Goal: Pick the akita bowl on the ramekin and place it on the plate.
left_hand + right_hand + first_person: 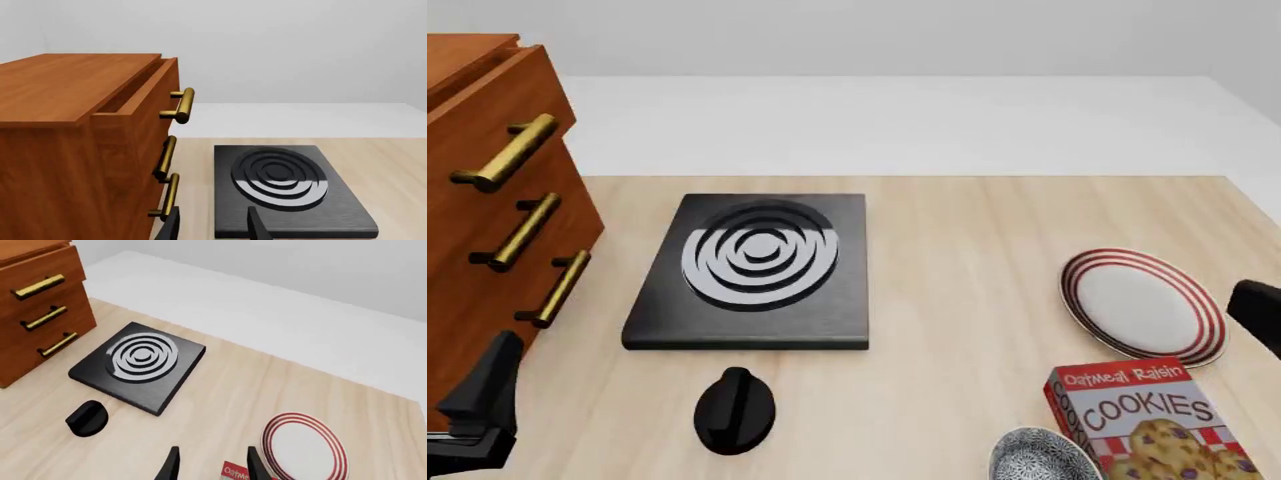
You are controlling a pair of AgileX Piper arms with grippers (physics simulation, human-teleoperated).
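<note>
Since the small round akita bowl (1042, 455) with its speckled grey-white inside sits at the near edge of the wooden tabletop (961, 300), toward the right corner and partly cut off by the frame, the step in hand is judged to be the approach for the pick. The ramekin under it cannot be seen. A red cookie box (1148, 415) stands just beside the bowl, between it and the round white plate with red rings (1141, 303) near the right edge. The right gripper (211, 465) hangs above the table with its fingers apart and nothing between them; the left gripper (213, 227) is likewise parted and empty, facing the black stove plate with its ringed burner (283, 187) and the brown wooden drawer cabinet (80, 145) at the left edge. A black knob (735, 408) lies near the stove's near side. The right arm is the better choice: descend over the bowl's rim on the side away from the box, close on the wall, lift straight up so the ramekin stays put, then clear the box before lowering onto the plate.
</note>
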